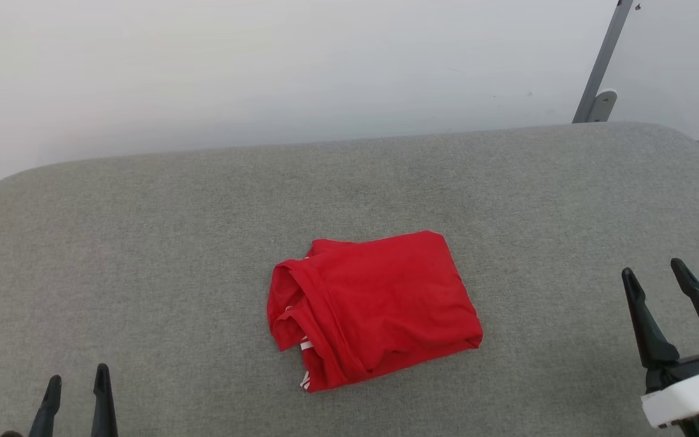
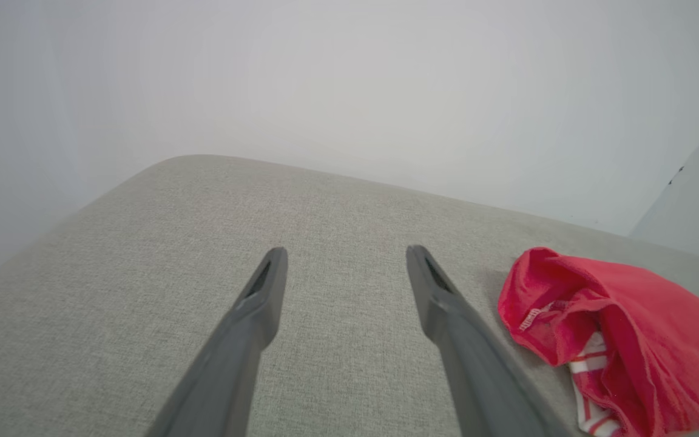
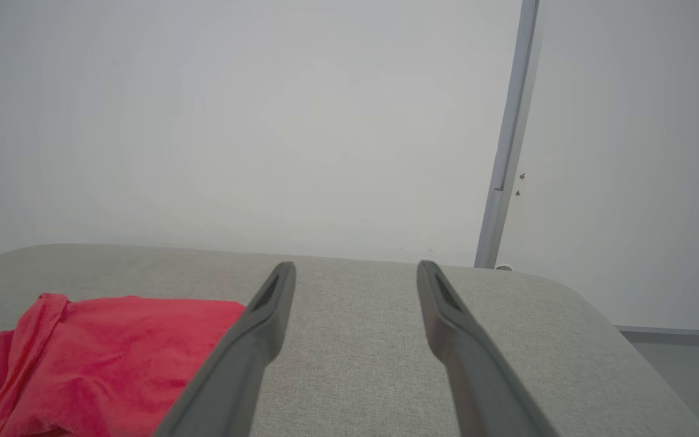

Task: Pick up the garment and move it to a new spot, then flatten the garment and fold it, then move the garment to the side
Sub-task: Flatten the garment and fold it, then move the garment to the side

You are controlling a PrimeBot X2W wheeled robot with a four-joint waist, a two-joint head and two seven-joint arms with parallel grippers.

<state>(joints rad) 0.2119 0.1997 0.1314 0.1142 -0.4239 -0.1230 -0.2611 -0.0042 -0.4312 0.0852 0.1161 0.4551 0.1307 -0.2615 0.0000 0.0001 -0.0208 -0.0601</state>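
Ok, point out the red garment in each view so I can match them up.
Head view: garment, centre of picture.
Left wrist view: lower right corner.
Right wrist view: lower left corner.
Shared landmark: the grey cushion beneath it, its far edge meeting the white wall.

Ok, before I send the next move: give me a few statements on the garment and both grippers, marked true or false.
1. The garment lies bundled on the grey padded surface. True.
2. The right gripper is shut on the garment. False: it is open, holds nothing and sits off to the garment's right.
3. The left gripper is open and apart from the garment. True.
4. White striped trim shows along the garment's right edge in the head view. False: it peeks out at the lower left edge.
5. A grey post rises behind the surface's far right corner. True.
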